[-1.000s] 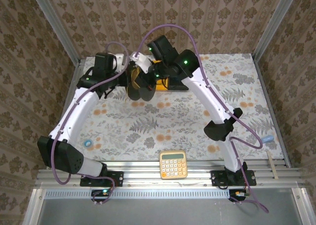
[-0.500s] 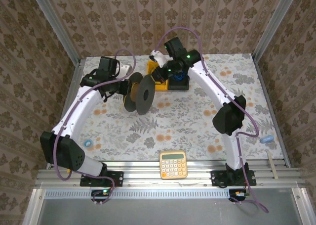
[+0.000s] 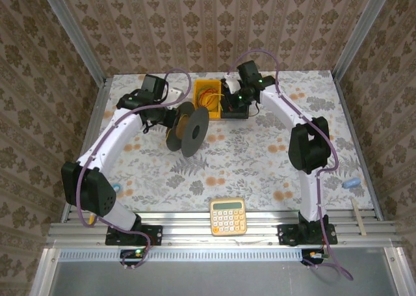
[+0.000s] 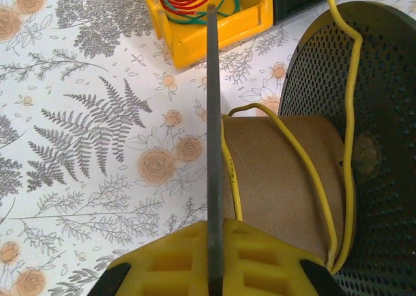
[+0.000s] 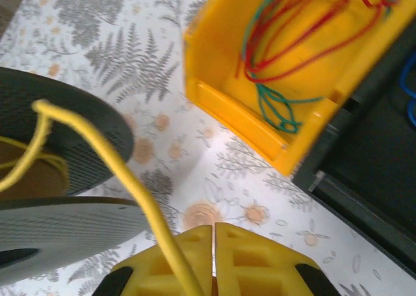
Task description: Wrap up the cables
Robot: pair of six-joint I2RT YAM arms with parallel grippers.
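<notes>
**Winding begun: yellow cable pinched, spool clamped**

The right end effector [image 5: 213,244] is pressed together on the yellow cable [image 5: 107,156], which runs from it over a flange onto the spool [image 3: 188,128]. The left end effector [image 4: 214,260] pinches the spool's other flange, holding it above the counter [image 3: 227,162]. Only a few loose turns lie on the cardboard core [image 4: 273,179], so most of the winding seems left.

Damask-papered walls [image 3: 195,23], floral tabletop [image 3: 247,159]
</notes>
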